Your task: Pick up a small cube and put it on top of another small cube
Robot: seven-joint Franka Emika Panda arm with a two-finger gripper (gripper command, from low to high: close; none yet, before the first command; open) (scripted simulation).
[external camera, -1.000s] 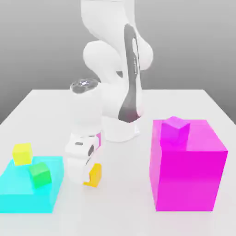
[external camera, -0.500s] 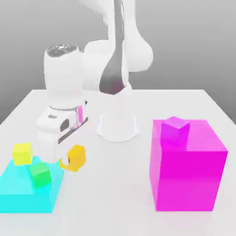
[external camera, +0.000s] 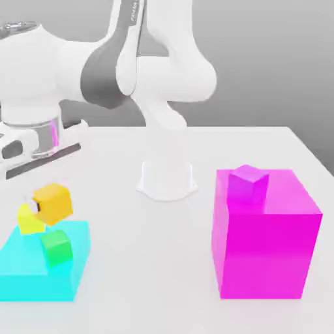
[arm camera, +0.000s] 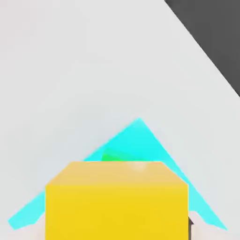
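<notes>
One smooth amber small cube (external camera: 53, 201) hangs clamped between the closed fingers (external camera: 32, 203), above a flat cyan slab (external camera: 26, 267) bearing glossy lemon (external camera: 28, 222) and green (external camera: 56, 246) cubes.

Flat block (external camera: 26, 274): on the bench (external camera: 163, 261), at the exterior view's left.
Two little cubes (external camera: 55, 246): on the flat block.
Held cube (external camera: 52, 201): in the end effector (external camera: 36, 203), above the flat block's far edge.
Tall block (external camera: 264, 241): at the exterior view's right.
Another little cube (external camera: 249, 186): atop the tall block.
Arm base (external camera: 167, 179): behind, between the blocks.
</notes>
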